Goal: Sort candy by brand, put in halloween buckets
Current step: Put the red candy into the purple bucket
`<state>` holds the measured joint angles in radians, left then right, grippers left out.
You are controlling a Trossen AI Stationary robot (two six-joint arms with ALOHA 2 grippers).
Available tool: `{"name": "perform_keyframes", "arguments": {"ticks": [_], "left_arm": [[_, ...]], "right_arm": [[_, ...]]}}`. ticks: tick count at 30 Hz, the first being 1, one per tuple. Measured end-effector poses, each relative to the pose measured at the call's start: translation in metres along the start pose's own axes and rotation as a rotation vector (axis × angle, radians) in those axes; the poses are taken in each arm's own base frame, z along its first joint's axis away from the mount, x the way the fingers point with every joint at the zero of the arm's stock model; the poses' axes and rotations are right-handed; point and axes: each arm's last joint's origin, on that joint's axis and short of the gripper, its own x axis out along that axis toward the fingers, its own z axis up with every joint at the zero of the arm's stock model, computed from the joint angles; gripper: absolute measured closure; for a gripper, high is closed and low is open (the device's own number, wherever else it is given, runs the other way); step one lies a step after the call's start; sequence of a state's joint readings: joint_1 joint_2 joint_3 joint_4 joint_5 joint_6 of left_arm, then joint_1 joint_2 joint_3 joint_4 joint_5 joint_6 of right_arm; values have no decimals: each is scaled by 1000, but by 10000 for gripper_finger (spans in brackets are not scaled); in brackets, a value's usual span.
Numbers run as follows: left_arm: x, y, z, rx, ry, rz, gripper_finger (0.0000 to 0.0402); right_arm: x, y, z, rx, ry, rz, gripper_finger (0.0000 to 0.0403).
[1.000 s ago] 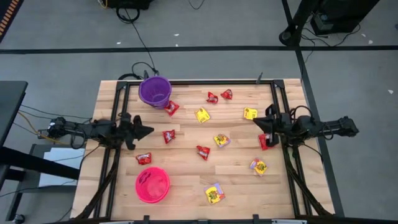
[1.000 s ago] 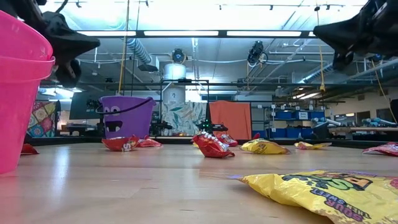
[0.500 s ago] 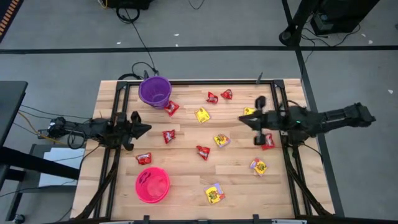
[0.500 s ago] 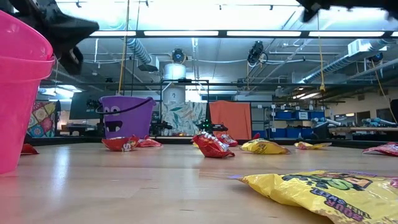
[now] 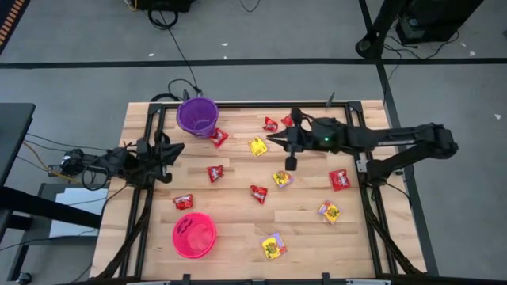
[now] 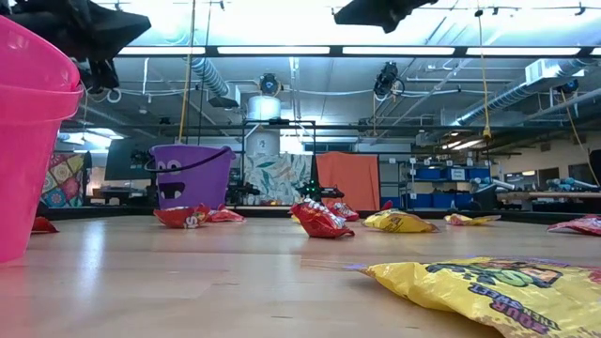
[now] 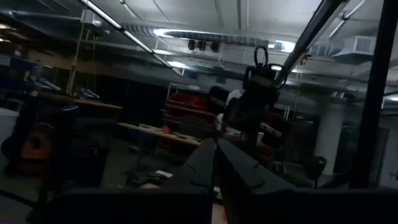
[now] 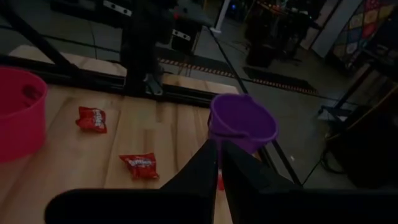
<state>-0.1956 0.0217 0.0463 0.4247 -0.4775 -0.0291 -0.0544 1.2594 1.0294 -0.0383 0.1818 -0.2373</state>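
Note:
Red and yellow candy packets lie flat and scattered on the wooden table, among them a red packet (image 5: 215, 172) and a yellow packet (image 5: 257, 146). The purple bucket (image 5: 196, 116) stands at the far left and the pink bucket (image 5: 194, 234) near the front left; both also show in the right wrist view, as purple bucket (image 8: 242, 124) and pink bucket (image 8: 18, 112). My right gripper (image 5: 271, 140) is shut and hangs in the air over the table's far middle, beside the yellow packet. My left gripper (image 5: 181, 148) is shut, raised by the left edge.
Black frame rails run along the table's left, right and far sides (image 5: 253, 103). A yellow packet (image 6: 488, 286) lies close to the low camera. Bare wood shows between the pink bucket and the packets in the middle.
My right arm has swung from the table's right edge toward the left and far side, rising, and its gripper now hangs over the far middle. My left gripper has drawn back a little toward the left edge. No packet or bucket has moved.

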Motion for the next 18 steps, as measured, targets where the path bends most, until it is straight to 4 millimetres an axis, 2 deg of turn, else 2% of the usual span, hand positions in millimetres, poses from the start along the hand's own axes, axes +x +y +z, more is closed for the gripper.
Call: {"name": "perform_keyframes", "arguments": {"ticks": [4, 8, 13, 18], "left_arm": [[3, 0, 2, 30, 16, 41, 378], [16, -5, 25, 93, 8, 82, 378], [44, -18, 53, 258, 75, 80, 378], [75, -27, 74, 453, 260, 141, 378]], "right_arm": [[5, -2, 0, 3, 5, -10, 368], [5, -8, -1, 9, 4, -30, 368], [6, -18, 3, 41, -48, -49, 368], [7, -22, 2, 89, -83, 69, 368]]}}
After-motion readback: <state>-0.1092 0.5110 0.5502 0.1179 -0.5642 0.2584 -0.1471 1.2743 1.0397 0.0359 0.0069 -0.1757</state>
